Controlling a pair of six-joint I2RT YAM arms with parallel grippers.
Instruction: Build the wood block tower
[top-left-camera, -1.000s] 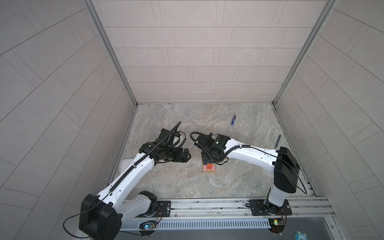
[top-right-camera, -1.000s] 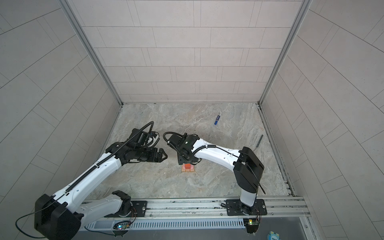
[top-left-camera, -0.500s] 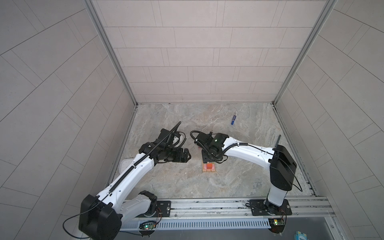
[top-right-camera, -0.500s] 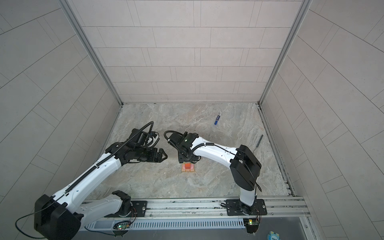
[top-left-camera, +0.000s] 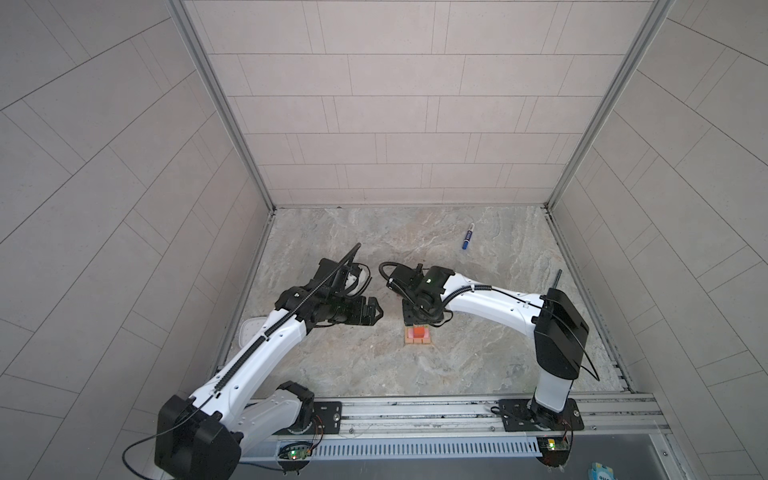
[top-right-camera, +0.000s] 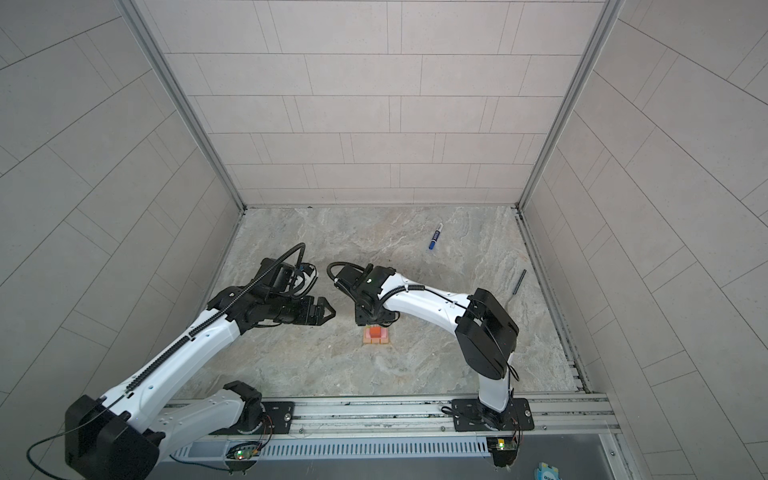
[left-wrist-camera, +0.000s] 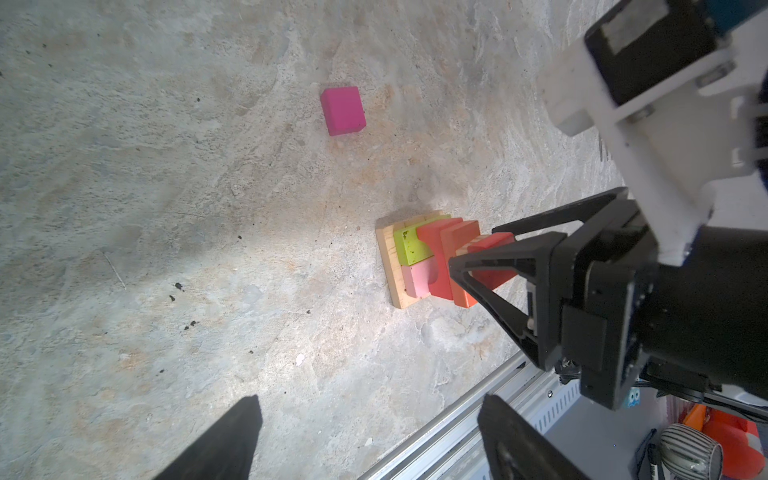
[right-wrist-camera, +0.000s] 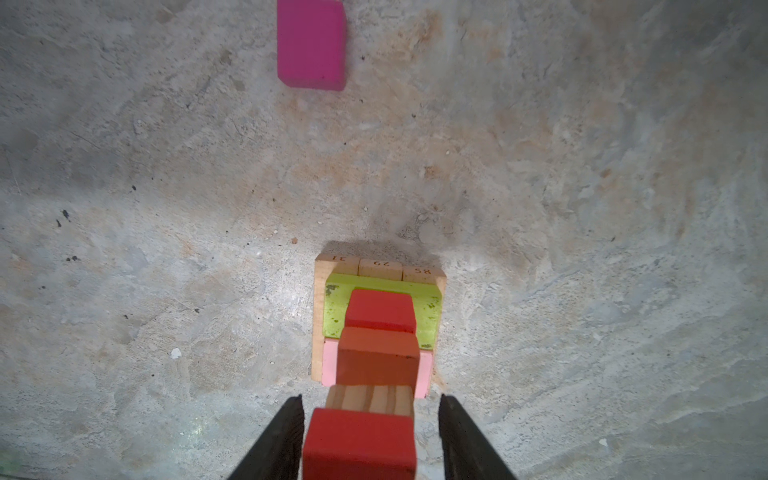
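Note:
The wood block tower (top-left-camera: 419, 336) (top-right-camera: 376, 335) stands mid-floor: tan plank base, lime-green and pink bricks, red arch, orange brick (right-wrist-camera: 376, 357), tan planks, and a red cube (right-wrist-camera: 359, 444) on top. My right gripper (right-wrist-camera: 370, 399) (top-left-camera: 417, 322) (left-wrist-camera: 478, 249) hangs over it, open. Its fingers straddle the red cube with a narrow gap on each side. A loose magenta cube (left-wrist-camera: 343, 111) (right-wrist-camera: 311, 43) lies on the floor beyond the tower; the right arm hides it in both top views. My left gripper (left-wrist-camera: 370, 401) (top-left-camera: 376, 314) (top-right-camera: 328, 309) hovers left of the tower, open and empty.
A blue marker pen (top-left-camera: 468, 236) (top-right-camera: 435, 236) lies at the back right. By the right wall lies a dark slim tool (top-right-camera: 518, 281). The metal rail (top-left-camera: 415, 411) runs along the front edge, and walls close in both sides.
My right arm has shifted a little over the tower, its elbow swinging slightly left. The left arm's elbow has also shifted slightly left; the tower looks unmoved.

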